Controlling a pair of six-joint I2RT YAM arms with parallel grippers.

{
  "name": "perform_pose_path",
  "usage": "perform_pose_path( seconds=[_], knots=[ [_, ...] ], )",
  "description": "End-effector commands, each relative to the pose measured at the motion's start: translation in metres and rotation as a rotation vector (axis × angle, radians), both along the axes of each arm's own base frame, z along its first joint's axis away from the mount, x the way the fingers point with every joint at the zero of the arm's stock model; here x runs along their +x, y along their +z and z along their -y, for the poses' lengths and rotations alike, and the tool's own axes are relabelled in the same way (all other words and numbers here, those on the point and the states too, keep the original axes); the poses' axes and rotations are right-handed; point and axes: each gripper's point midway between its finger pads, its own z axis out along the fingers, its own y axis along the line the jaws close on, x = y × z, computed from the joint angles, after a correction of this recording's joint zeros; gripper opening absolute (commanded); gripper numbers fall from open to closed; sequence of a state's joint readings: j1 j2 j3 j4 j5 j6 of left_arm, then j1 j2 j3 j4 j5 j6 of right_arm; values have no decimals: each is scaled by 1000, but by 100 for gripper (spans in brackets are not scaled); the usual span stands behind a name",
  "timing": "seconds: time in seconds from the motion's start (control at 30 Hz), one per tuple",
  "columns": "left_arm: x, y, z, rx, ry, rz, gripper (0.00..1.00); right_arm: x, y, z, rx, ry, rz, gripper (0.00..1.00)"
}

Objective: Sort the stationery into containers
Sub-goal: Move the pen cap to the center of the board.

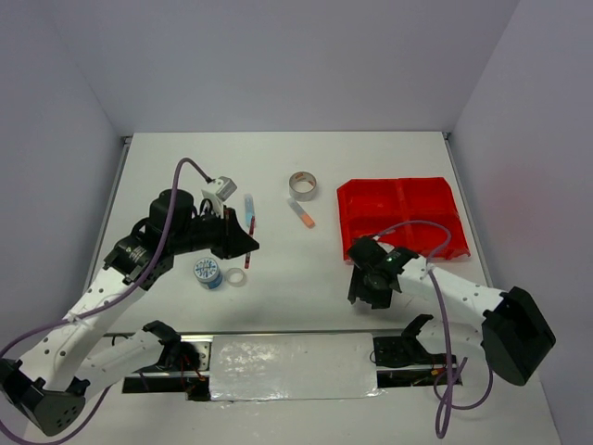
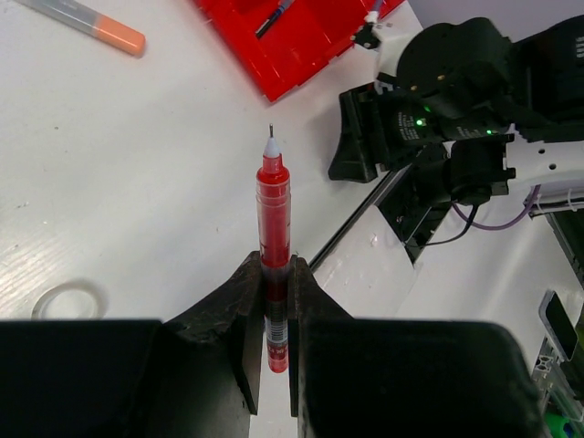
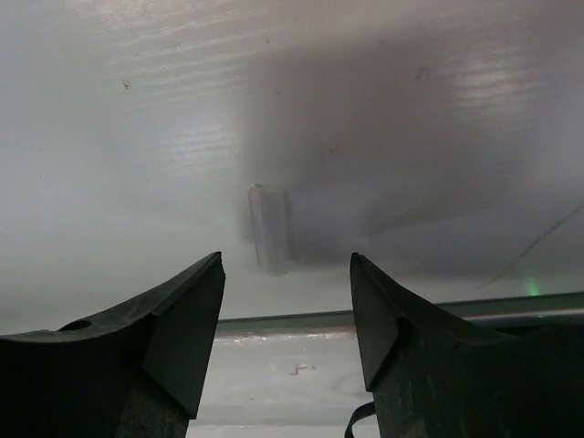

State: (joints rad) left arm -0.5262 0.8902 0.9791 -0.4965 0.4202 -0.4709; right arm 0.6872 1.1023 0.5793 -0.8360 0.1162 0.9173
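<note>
While the left jaws pinch the thin red pen [image 2: 273, 205] by the lower part of its barrel, its pale tip pointing out ahead of them toward the right arm [image 2: 456, 82] and a corner of the red bin tray [image 2: 301, 50], the right jaws stand spread and hold nothing, poised over the desk [image 3: 137, 109] with a short pale marker [image 3: 270, 228] lying on it between and just beyond their tips; its colour is hard to tell. Near the left jaws, the small clear tape ring [image 1: 237, 277] lies flat on the desk just beside a blue-white patterned tub, and a light-blue marker [image 1: 249, 206] lies on the far side of them. Farther off, mid-desk, an orange-capped marker [image 1: 303, 215] rests near the grey tape roll [image 1: 302, 184]. The tray sits at the far right of the desk, just beyond the right jaws, and a thin dark item [image 2: 274, 16] lies in one of its compartments.
</note>
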Motion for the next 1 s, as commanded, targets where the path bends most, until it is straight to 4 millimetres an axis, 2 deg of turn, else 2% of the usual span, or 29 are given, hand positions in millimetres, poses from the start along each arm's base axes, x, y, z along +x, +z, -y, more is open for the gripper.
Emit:
perform_pose_path(
  seconds=[0.0,0.13,0.27,0.3,0.33,0.4,0.43,0.5,0.53,0.57,0.6,0.63,0.67,0.7,0.73,0.77,0.8,0.83,0.87,0.9,0.93,0.97],
  knots=[
    [2,11,8,-30,-56,57,0,17,-4,-15,19,44,43,63],
    [5,14,9,-9,-69,66,0,16,-8,-25,-10,95,21,57],
    [7,16,8,7,-70,84,0,5,-22,-36,-24,115,-47,42],
    [9,16,7,13,-63,88,0,0,-28,-39,-33,116,-72,35],
    [9,17,7,14,-63,92,0,1,-27,-46,-24,122,-71,22],
    [11,19,4,22,-45,100,0,2,-29,-68,22,162,-73,15],
    [12,21,3,23,-36,105,0,9,-21,-90,70,207,-43,11],
    [14,27,-1,25,-8,125,0,25,-20,-123,122,329,-1,8],
    [21,27,-7,41,46,130,0,47,0,-155,173,385,71,6],
    [26,30,-12,51,89,135,0,55,-11,-163,142,427,55,5],
    [35,34,-24,72,187,146,0,82,11,-192,172,495,129,3],
    [40,37,-32,83,244,151,0,96,14,-199,161,509,135,3],
    [44,39,-41,93,308,147,0,106,-3,-200,119,507,88,3],
    [46,45,-50,79,381,139,0,136,23,-227,164,458,140,0],
    [51,45,-62,96,460,140,0,144,4,-222,112,405,62,0],
    [51,46,-67,96,488,137,0,156,6,-229,123,318,51,0],
    [49,49,-72,81,521,134,0,179,48,-252,202,247,115,0],
    [50,51,-79,78,564,141,0,176,5,-233,65,150,4,0],
    [48,54,-83,55,589,139,0,199,22,-239,62,-26,57,0],
    [47,56,-86,43,610,143,0,201,18,-233,21,-121,49,0],
    [46,57,-89,37,624,142,0,191,8,-219,-59,-203,1,0],
    [43,62,-91,22,631,150,0,189,5,-220,-44,-341,-11,0]
  ],
)
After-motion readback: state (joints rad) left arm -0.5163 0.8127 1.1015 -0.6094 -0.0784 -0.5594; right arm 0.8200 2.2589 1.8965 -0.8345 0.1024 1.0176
